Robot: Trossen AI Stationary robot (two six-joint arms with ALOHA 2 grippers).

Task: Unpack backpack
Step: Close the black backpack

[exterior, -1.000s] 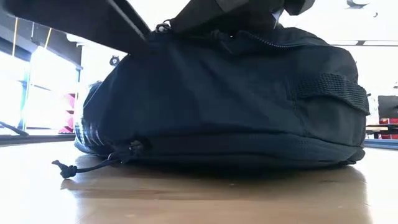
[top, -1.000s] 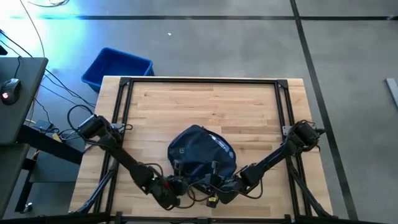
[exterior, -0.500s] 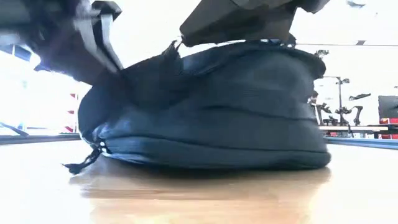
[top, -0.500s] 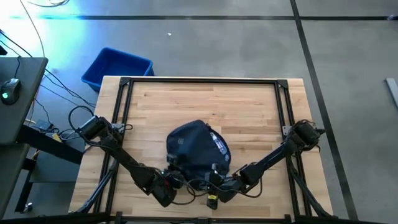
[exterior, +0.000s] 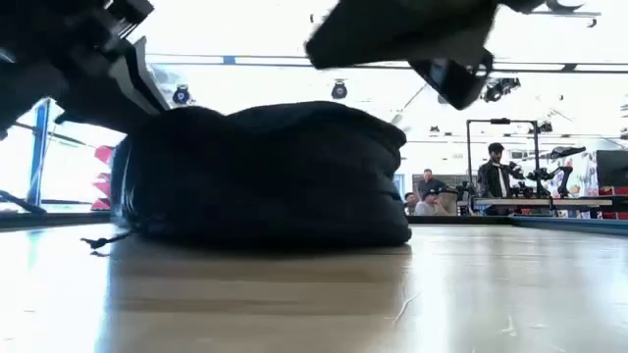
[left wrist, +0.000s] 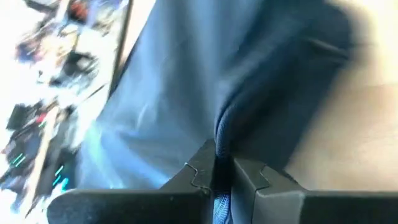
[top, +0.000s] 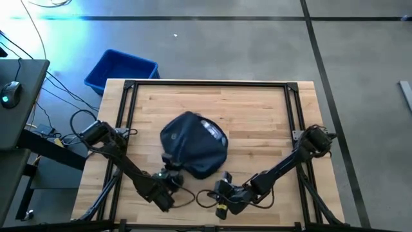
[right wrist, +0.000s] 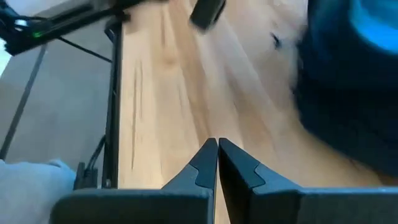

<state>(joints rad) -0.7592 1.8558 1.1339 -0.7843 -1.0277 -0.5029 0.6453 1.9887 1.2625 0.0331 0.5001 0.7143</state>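
Navy backpack (top: 193,145): at one o'clock from left claw (top: 168,178), pinched shut on its edge.
Right claw (top: 223,182): shut, empty, nearby.

Backpack (top: 193,145) mid-table w/ both arms near edge; far half of table (top: 257,103) free.

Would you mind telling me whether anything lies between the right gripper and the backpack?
Nothing visible does. The right gripper, shut and empty, sits just off the backpack with only bare table between them. The left gripper is shut on a fold of the backpack's fabric.
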